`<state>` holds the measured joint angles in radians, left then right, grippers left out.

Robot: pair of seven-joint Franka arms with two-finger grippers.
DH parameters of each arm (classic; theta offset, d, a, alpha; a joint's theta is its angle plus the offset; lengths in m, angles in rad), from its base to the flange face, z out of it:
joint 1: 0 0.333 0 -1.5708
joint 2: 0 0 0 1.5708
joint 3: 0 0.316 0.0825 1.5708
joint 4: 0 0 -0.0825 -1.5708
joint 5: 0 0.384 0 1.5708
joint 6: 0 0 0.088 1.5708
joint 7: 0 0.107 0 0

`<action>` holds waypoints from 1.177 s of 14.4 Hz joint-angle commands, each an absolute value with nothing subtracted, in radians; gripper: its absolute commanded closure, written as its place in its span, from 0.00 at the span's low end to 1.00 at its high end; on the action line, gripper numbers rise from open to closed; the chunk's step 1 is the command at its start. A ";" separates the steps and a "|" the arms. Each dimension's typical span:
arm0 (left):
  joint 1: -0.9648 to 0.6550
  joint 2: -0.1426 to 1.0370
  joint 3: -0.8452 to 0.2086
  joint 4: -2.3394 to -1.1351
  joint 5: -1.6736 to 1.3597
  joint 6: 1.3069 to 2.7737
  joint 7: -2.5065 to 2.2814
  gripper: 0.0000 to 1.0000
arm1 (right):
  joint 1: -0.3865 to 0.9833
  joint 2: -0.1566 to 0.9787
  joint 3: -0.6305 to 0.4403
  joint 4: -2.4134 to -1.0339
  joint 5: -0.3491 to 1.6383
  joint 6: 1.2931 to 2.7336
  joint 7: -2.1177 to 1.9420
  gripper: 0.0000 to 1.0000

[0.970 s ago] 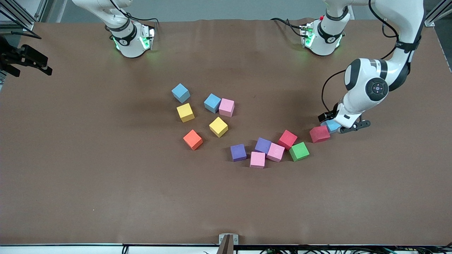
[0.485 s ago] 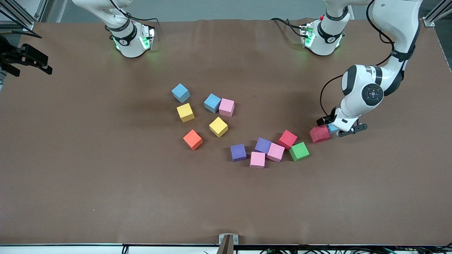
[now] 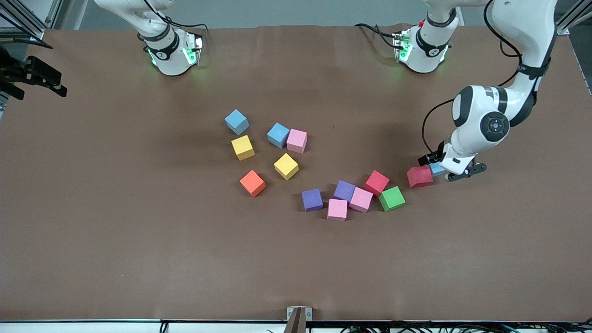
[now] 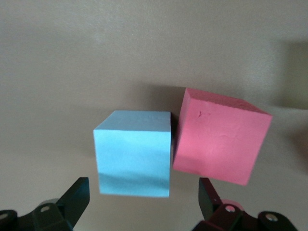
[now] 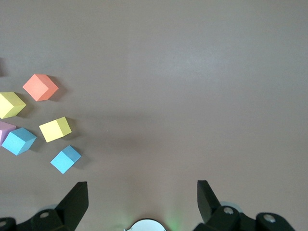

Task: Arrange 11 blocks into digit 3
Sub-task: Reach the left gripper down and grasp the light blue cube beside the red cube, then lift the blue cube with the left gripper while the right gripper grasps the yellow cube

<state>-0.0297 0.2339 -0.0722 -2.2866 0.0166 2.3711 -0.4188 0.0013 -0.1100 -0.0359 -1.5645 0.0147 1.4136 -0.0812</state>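
Left gripper (image 3: 447,169): fingers spread, straddling a light blue block (image 4: 134,153), no grip.
Red block (image 3: 420,176): touching it.
Other blocks (image 3: 296,166): loose, mid-tabletop.
Right gripper (image 5: 139,199): released, waiting at the tabletop's edge.

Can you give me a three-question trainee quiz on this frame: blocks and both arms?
1. True or false: the left gripper has its jaws open, with a light blue block between them.
2. Which block touches that light blue block? A) green B) red block C) orange
3. Where is the right gripper?

Key: 1 true. 2 B. 3 Waiting with jaws open at the right arm's end of the table, away from the blocks.
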 commanded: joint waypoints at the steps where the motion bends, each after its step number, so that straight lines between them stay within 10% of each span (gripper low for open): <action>1: -0.025 0.219 -0.075 -2.249 0.023 2.306 -0.430 0.00 | -0.006 -0.081 -0.037 -1.546 -0.003 1.417 -0.094 0.00; 17: -0.014 0.314 -0.075 -2.299 0.023 2.473 -0.442 0.00 | -0.029 0.166 -0.032 -1.583 0.061 1.632 0.216 0.00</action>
<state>-0.0170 0.3044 -0.0723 -2.3039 0.0166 2.4447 -0.4296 -0.0622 0.1751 -0.0430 -1.5663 0.0361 1.6134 0.0819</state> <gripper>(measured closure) 0.000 0.000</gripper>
